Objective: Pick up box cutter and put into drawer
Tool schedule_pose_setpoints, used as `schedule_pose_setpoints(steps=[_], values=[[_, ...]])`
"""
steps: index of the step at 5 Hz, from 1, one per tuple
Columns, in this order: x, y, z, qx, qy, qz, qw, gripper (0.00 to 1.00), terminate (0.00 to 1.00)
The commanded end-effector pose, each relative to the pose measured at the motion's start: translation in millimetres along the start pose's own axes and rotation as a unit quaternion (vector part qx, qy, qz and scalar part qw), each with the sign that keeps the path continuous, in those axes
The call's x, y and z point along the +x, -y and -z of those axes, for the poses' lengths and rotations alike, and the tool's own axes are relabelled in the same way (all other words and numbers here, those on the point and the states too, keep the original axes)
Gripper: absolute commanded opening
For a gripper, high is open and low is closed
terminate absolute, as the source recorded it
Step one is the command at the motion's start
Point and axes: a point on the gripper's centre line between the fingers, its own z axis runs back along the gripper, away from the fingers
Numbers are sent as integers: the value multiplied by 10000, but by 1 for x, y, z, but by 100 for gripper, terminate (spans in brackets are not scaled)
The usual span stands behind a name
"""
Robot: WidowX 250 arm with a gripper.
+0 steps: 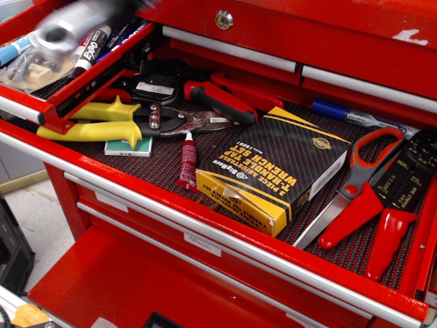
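The box cutter point(65, 29), a silver-grey blur with its round knob end at the left, hangs in the air over the small red drawer point(85, 85) at the top left. That drawer holds markers point(92, 42) and a clear bag of small parts point(34, 65). My gripper point(126, 5) shows only as a dark blur at the top edge, at the cutter's right end. It appears to be shut on the cutter. Its fingers are out of view.
The wide drawer with black mesh mat point(157, 171) holds yellow-handled snips point(95, 126), red-handled snips point(218, 102), a red tube point(188, 160), a black-and-yellow wrench box point(273, 167), red scissors point(362, 191), a blue marker point(341, 111) and red-handled strippers point(399, 205). A lower red drawer point(130, 287) stands open.
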Motion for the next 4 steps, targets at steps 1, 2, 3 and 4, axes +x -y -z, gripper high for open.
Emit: schedule_pose_setpoints(steps=[1, 2, 3, 4], values=[[-7, -58, -10, 130, 524, 607, 9967, 0, 0], [-6, -42, -3, -154, 761, 645, 9949, 100, 0], [-6, -42, -3, -154, 761, 645, 9949, 100, 0], [-6, -42, -3, -154, 761, 645, 9949, 100, 0]])
